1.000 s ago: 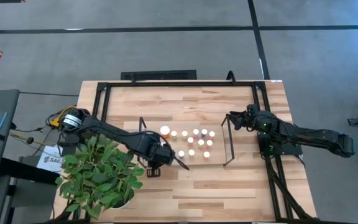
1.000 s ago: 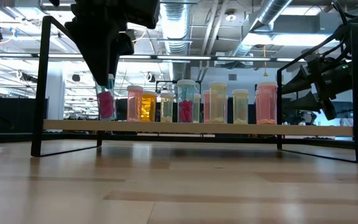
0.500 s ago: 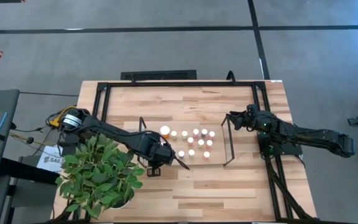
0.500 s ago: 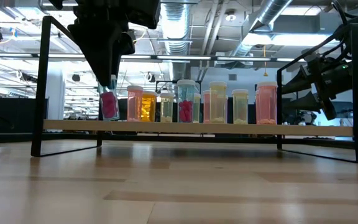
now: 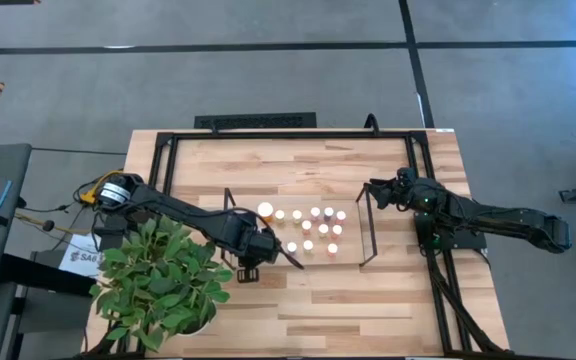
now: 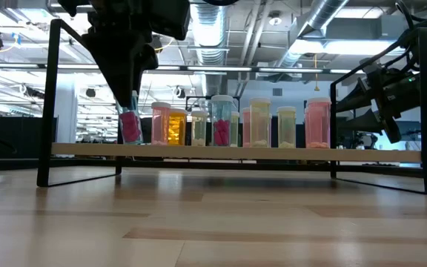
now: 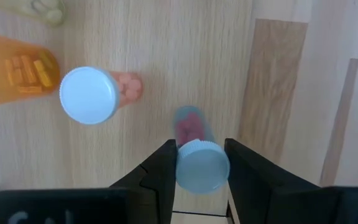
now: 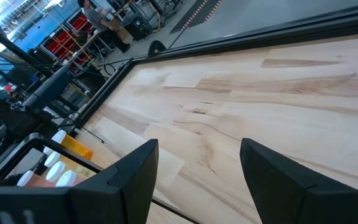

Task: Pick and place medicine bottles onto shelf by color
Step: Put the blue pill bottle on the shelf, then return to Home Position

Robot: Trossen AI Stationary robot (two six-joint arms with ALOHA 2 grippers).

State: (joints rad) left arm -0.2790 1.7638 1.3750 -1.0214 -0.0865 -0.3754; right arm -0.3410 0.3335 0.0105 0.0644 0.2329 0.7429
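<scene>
Down at the near left part of the shelf (image 5: 360,212), the left gripper (image 7: 201,163) is clamped on the white cap of a small bottle with pink contents (image 7: 196,149), its two dark fingers (image 7: 160,171) pressed against the cap from either side. Seen from the low camera, that bottle (image 6: 130,126) hangs tilted just above the light-wood shelf board, at the left end of the row and just beside the next bottle. The other medicine bottles (image 5: 308,228) stand upright in a cluster on the shelf, between its two thin black wire ends; among them are a taller bottle with red pills (image 6: 222,120), and a larger orange one with a white cap (image 5: 265,211) at the far left corner of the group. From above, the left arm reaches across the desk (image 5: 368,300) past a leafy potted plant (image 5: 163,280) standing at the desk's near left corner. The right gripper (image 8: 197,168) waits with its fingers spread apart and nothing between them, hovering over bare wood beside the shelf's right wire end.
</scene>
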